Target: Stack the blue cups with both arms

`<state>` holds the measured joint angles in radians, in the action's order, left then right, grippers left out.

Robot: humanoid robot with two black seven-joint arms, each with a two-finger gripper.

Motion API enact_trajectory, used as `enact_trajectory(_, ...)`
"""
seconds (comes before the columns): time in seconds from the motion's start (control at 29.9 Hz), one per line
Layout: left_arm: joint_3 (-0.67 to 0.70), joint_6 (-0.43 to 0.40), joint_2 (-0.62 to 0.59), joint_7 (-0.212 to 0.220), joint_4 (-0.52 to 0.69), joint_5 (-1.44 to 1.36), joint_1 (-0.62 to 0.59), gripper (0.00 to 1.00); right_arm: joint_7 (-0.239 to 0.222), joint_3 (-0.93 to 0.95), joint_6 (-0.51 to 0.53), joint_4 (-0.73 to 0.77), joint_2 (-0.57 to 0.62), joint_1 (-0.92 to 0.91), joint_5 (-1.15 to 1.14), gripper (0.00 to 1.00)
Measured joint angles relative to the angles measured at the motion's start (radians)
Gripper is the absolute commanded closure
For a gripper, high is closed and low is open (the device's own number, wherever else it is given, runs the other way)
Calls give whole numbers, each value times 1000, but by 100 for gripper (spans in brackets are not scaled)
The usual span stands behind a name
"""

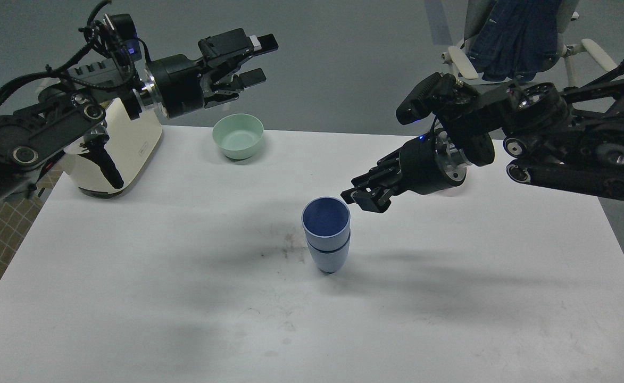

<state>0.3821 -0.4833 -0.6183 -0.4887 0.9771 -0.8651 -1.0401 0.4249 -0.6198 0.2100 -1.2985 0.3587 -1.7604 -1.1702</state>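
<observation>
The two blue cups stand nested upright near the middle of the white table (184, 298). The upper cup (325, 218) sits inside the lower cup (329, 258), with only the lower cup's rim band and base showing. My right gripper (363, 197) hovers just right of the upper cup's rim, apart from it, jaws slightly open and empty. My left gripper (256, 61) is open and empty, held high over the table's back left.
A mint-green bowl (238, 136) sits at the back of the table, below the left gripper. A cream-white appliance (125, 143) stands at the back left corner. The pink bowl is hidden behind my right wrist. A chair with a denim garment (508, 37) stands beyond the table.
</observation>
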Motion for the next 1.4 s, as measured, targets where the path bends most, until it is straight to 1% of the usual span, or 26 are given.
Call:
enact_trajectory(0.17,0,0,-1,0,0,0,0,4,1,0,-3,0,5,2,4,51)
enact_trajectory(0.27,0,0,-3,0,0,0,0,4,4,3,-15,6,18,0,13,40)
enact_trajectory(0.33,1,1,-3,0,-1,0,0,4,5,12,-26,21,41,-9,43,36)
enact_trajectory(0.37,2,1,-3,0,-4,0,0,4,5,21,-31,35,56,-14,69,29)
enact_trajectory(0.4,4,2,-3,0,-6,0,0,4,5,31,-34,48,68,-17,93,16)
enact_trajectory(0.43,6,3,-3,0,-10,1,0,4,5,47,-37,71,85,-17,130,8)
enact_trajectory(0.47,9,4,-2,0,-14,3,1,4,5,81,-40,97,106,-11,185,4)
enact_trajectory(0.6,14,24,5,0,-43,15,8,4,4,223,-42,241,156,75,441,3)
enact_trajectory(0.63,18,30,15,0,-55,17,8,4,4,274,-41,280,158,117,499,3)
enact_trajectory(0.7,30,37,49,0,-92,28,10,4,4,436,-36,368,157,228,591,2)
enact_trajectory(0.74,37,38,66,0,-119,42,11,4,4,520,-33,394,151,285,614,2)
enact_trajectory(0.77,44,39,81,0,-146,62,11,4,4,645,-30,430,138,364,631,2)
enact_trajectory(0.84,51,39,106,0,-193,105,12,4,4,789,-24,463,113,477,645,1)
enact_trajectory(0.97,54,27,166,0,-294,257,20,4,4,1112,-18,510,16,693,650,1)
enact_trajectory(1.07,54,23,199,0,-331,358,39,4,9,1231,2,559,-66,777,651,1)
enact_trajectory(1.17,58,22,237,0,-342,435,87,4,45,1319,51,648,-157,822,653,1)
enact_trajectory(1.24,71,19,262,0,-344,473,128,4,59,1364,86,698,-206,839,653,1)
enact_trajectory(1.3,94,9,280,0,-349,493,163,4,63,1391,104,724,-233,852,653,1)
enact_trajectory(1.4,148,-3,324,0,-395,503,214,4,64,1409,112,740,-276,880,653,1)
